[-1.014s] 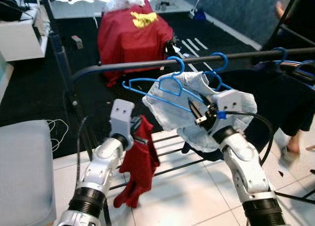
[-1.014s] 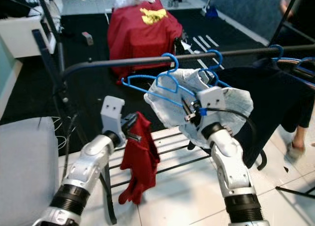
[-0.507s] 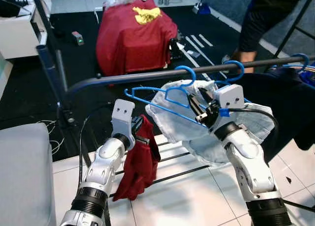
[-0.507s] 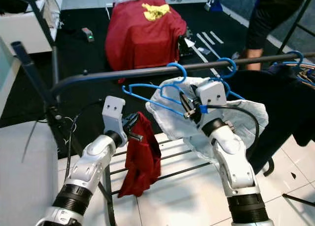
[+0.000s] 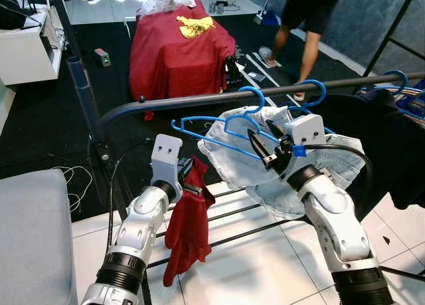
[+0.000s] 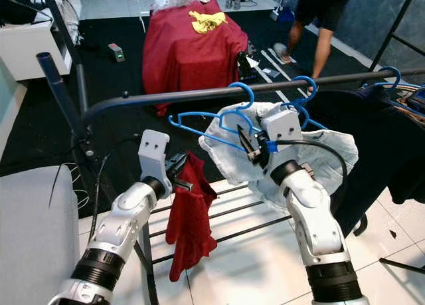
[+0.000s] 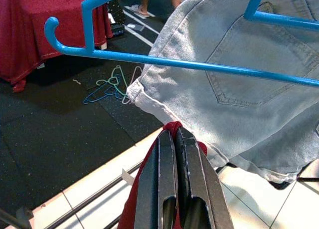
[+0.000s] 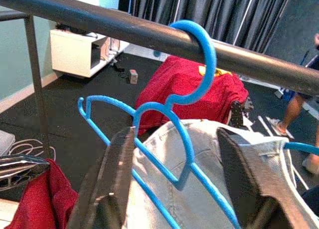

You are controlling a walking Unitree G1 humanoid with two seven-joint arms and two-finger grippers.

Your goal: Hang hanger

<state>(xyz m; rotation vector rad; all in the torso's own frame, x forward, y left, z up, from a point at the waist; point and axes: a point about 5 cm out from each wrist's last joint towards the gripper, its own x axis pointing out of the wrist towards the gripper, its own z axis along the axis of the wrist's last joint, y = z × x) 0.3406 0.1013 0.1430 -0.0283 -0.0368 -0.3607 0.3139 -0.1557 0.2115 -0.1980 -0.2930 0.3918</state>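
A blue hanger (image 5: 212, 127) in front of a light denim garment (image 5: 232, 162) hangs by its hook (image 8: 202, 54) on the dark rail (image 5: 179, 102). My right gripper (image 5: 264, 137) is open just below the rail. Its fingers (image 8: 107, 179) stand on either side of the hanger's neck and do not touch it. Lower and to the left, my left gripper (image 5: 189, 179) is shut on the top of a red cloth (image 5: 189, 218), which hangs down from it. In the left wrist view the shut fingers (image 7: 174, 154) pinch the red cloth (image 7: 172, 125) under the hanger's bar (image 7: 199, 64).
A second blue hanger (image 5: 312, 92) and dark garments (image 5: 392, 145) hang further right on the rail. The rack's upright post (image 5: 83, 92) and lower bars (image 5: 246, 232) stand before me. A red-draped object (image 5: 176, 49) and a walking person (image 5: 305, 12) are behind; a grey seat (image 5: 33, 232) is left.
The view has shifted a little. The person at the back has walked to the left. The right gripper stays at the hanger's neck, and the left one keeps hold of the red cloth.
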